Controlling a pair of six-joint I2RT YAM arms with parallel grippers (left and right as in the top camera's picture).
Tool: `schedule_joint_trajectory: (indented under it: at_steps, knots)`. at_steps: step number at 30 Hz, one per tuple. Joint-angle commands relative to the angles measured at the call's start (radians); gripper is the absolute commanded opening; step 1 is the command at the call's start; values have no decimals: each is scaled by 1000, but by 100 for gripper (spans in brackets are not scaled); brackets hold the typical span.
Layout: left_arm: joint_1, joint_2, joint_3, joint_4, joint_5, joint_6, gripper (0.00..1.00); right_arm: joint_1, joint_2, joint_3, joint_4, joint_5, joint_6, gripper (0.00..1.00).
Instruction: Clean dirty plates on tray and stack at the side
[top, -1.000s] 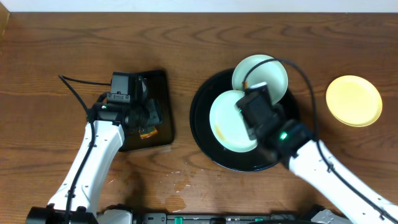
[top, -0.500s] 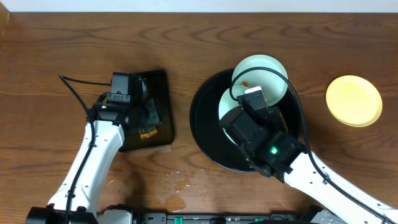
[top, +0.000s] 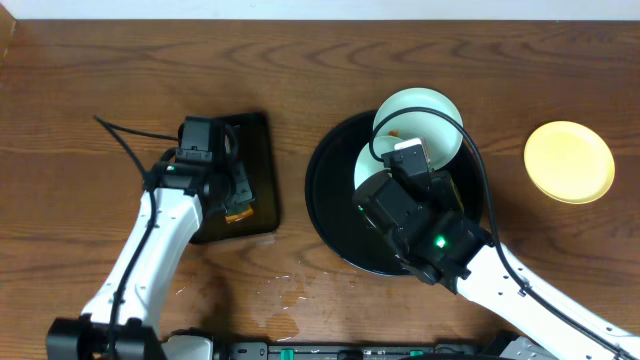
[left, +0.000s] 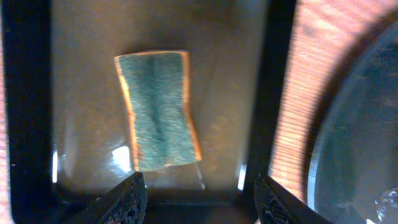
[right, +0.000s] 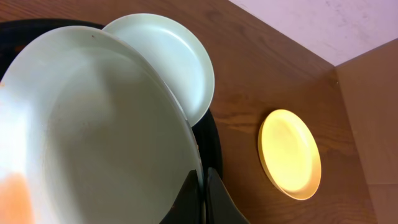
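Overhead: the tray lies right of centre, a tilted mint plate over it, a second mint plate on its far rim, and the yellow plate near the right edge.
Left wrist: the left gripper is spread above a sponge.
Right wrist: the right gripper pinches the rim of the tilted mint plate.

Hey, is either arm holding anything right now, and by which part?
The right gripper pinches a mint plate by its rim. The left gripper is open above the sponge, holding nothing.
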Motion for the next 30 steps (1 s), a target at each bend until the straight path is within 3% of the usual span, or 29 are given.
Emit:
schedule_joint_trajectory:
  at_steps: [1, 7, 14, 21, 25, 30]
  knots:
    - [4, 59, 8, -5, -43, -17, 58, 10, -13, 5, 3, 2, -6, 1]
    - [4, 87, 8, 22, 138, 21, 58, -64, -5, 5, 3, -285, 52, 1]
    - [-35, 87, 8, 109, 560, 177, 58, -256, -4, 5, 28, -478, 75, 1]
    - [-124, 87, 8, 180, 612, 205, 58, -369, -46, 5, 80, -784, -42, 1]
    - [-157, 87, 8, 213, 624, 205, 58, -414, -88, 5, 82, -862, -65, 1]
    - [-180, 87, 8, 305, 763, 204, 58, -425, -139, 5, 80, -950, -100, 1]
